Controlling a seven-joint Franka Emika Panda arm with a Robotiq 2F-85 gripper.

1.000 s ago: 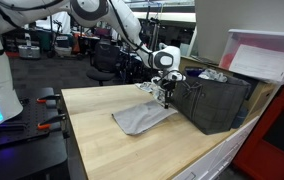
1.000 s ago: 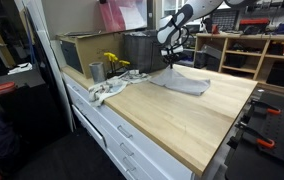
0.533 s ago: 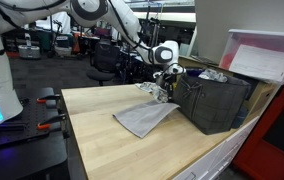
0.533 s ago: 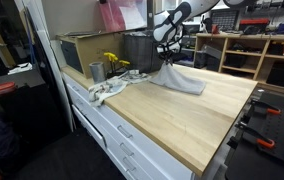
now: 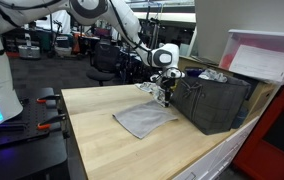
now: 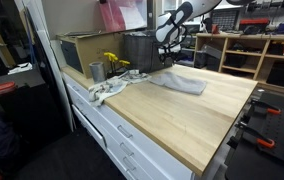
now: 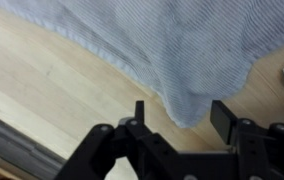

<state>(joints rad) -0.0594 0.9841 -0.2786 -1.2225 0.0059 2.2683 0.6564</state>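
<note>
A grey-blue cloth (image 5: 142, 120) lies crumpled on the wooden table (image 5: 112, 155), beside a dark bin (image 5: 217, 100). My gripper (image 5: 165, 95) hangs just above the cloth's far corner, close to the bin. In the wrist view the gripper (image 7: 180, 112) is open, its two black fingers standing apart on either side of a drooping corner of the cloth (image 7: 172, 50) without touching it. That corner rests on the wood. The cloth (image 6: 182, 83) also shows flat on the table under the gripper (image 6: 168, 62) in an exterior view.
The dark bin (image 6: 142, 48) stands at the table's back, with a metal cup (image 6: 96, 71), yellow-handled clamps (image 6: 115, 63) and a white rag (image 6: 107, 90) near it. A white box (image 5: 267, 55) sits behind the bin. Drawers run under the table's front edge.
Half a second ago the cloth's corner was pinched and lifted into a peak. The jaws have opened, and the cloth has dropped back flat on the table.
</note>
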